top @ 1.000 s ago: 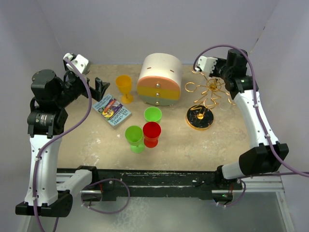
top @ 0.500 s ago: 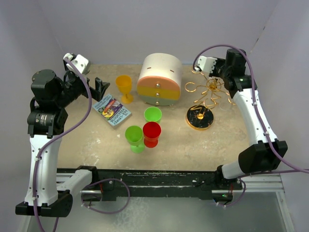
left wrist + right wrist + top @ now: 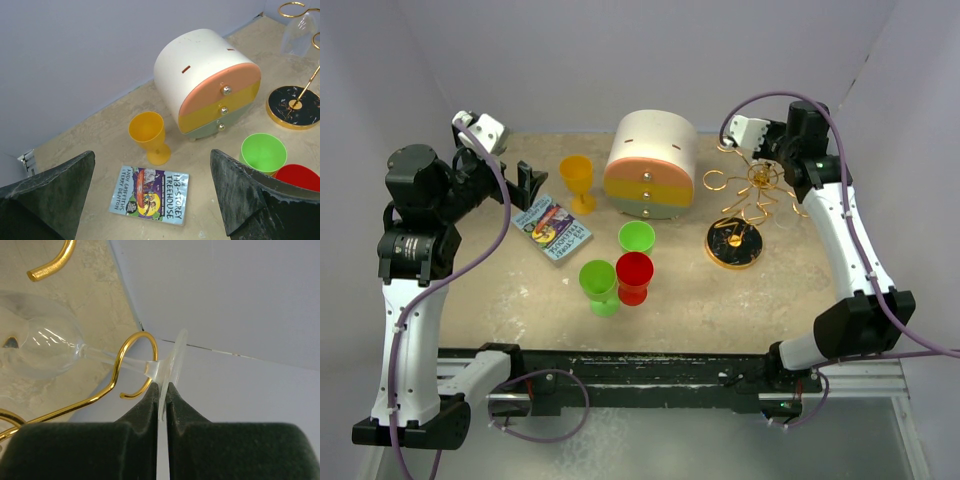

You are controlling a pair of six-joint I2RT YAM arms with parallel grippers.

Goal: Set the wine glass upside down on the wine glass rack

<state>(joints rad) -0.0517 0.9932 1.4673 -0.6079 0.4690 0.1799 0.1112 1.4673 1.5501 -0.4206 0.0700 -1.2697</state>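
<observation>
Task is nearly done, judging from these views. The right end effector [image 3: 162,387], at the bottom centre of the right wrist view, is clenched on the thin foot disc of the wine glass [image 3: 47,342]. The glass runs left from there, with its stem threaded through one curled gold loop of the wine glass rack [image 3: 760,180] and its clear bowl on the far side of the loop at mid left. The foot sits just beside the loop on the end effector's side; can't tell if it bears on the wire yet. In the top view the rack stands at the upper right of the surface [image 3: 680,300], and the right arm reaches over it to the arm nearest the back wall. The glass itself is too faint to make out there. The left end effector [image 3: 532,182] is released, with its fingers spread wide and nothing between them, hanging at the upper left by the yellow goblet [image 3: 148,136] and the book [image 3: 150,194]. It looks uninvolved. Likely left to do: let the foot settle on the loop so the bowl hangs down, let go, and back the right arm out without snagging the wire. Risk: the rack looks light and could tip if tugged.
</observation>
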